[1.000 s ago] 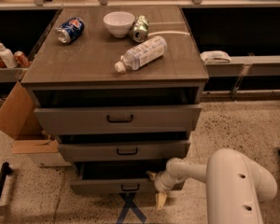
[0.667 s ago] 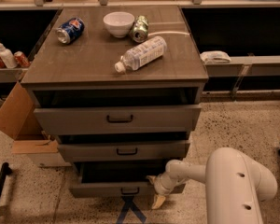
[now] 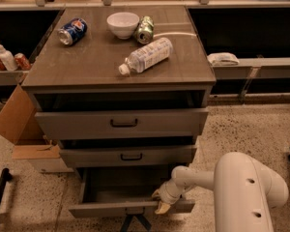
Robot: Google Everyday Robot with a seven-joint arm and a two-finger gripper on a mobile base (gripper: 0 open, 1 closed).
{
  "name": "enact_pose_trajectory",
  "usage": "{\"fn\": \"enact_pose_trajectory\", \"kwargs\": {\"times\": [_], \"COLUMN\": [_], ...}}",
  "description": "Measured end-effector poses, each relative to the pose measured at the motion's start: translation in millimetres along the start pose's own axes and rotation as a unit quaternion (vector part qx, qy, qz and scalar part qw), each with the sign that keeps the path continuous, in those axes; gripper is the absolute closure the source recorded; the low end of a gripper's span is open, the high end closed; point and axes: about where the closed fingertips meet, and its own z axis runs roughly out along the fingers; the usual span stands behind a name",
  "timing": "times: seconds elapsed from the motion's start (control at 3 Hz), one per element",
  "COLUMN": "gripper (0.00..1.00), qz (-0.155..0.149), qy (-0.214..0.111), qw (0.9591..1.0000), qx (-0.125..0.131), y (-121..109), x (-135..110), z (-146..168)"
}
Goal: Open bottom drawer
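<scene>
Cabinet (image 3: pixel 116 81): grey wood-look, three drawers stepping narrower downward; its counter (image 3: pixel 87 66) carries loose things and none of them touch my work.

My arm (image 3: pixel 246 187): white, bulky, reaching in low from the right across the speckled floor.

Bottom drawer (image 3: pixel 106 210): lowest of the three, under the middle drawer (image 3: pixel 96 157); it stands well out from the cabinet, with its dark inside showing and nothing visible in it; I judge the job mostly done, perhaps with some travel left.

Handling, as I judge it: a stiff board box on runners, light while empty, not fragile; it should glide if drawn straight out and level; a pull from one end may rack it in its tracks; the front looks smooth, so a flat pinch could slip and a hook over an edge is surer.

Gripper (image 3: pixel 160 201): at the top lip of the drawer front, right of centre, its pale yellowish tip lying against the front; whether it is spread or clamped on that lip I cannot tell.

Handle (image 3: pixel 134 210): small bar at the middle of the front, just left of my gripper; best hold is there, or the lip close beside it.

On the counter: water bottle (image 3: pixel 145 55) lying on its side; bowl (image 3: pixel 123 23); two cans, toppled.
</scene>
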Motion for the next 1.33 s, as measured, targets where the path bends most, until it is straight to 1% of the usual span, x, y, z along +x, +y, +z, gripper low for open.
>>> {"fn": "enact_pose_trajectory", "kwargs": {"times": [0.33,0.67,1.0,1.33], "gripper": [0.95,0.00,0.00,0.14], "qz": [0.004,0.006,0.006,0.019], "qy": [-0.010,-0.011,-0.011,-0.013], "qw": [0.9999,0.9999,0.9999,0.9997], "qx": [0.007,0.006,0.006,-0.002], "y": [20.7,25.3,25.3,40.3], "x": [0.1,0.7,0.7,2.0], "z": [-4.9,-4.6,-4.6,-4.9]}}
